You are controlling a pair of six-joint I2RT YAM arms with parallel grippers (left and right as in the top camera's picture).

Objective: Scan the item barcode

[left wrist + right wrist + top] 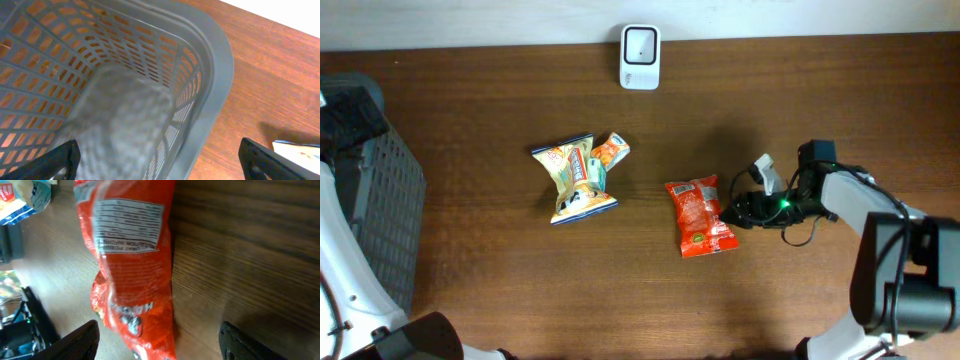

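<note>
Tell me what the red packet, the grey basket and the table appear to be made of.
Red packet: probably glossy plastic film; crinkled, with highlights.
Grey basket: seemingly matte moulded plastic; lattice walls, smooth rim.
Table: dark wood or wood-look laminate; visible grain, slight sheen.

A grey plastic basket (220,65) with latticed walls fills the left and centre of the frame, seen from above its rim, its floor a blurred grey patch at lower centre. The brown wooden bench (280,75) takes up the right side, with a pale strip along the upper right corner and the white-and-blue corner of a packet (300,149) at the lower right edge. The left claw (160,167) stands wide apart, its dark fingers (60,160) showing only in the two bottom corners, with nothing held between them.
</note>
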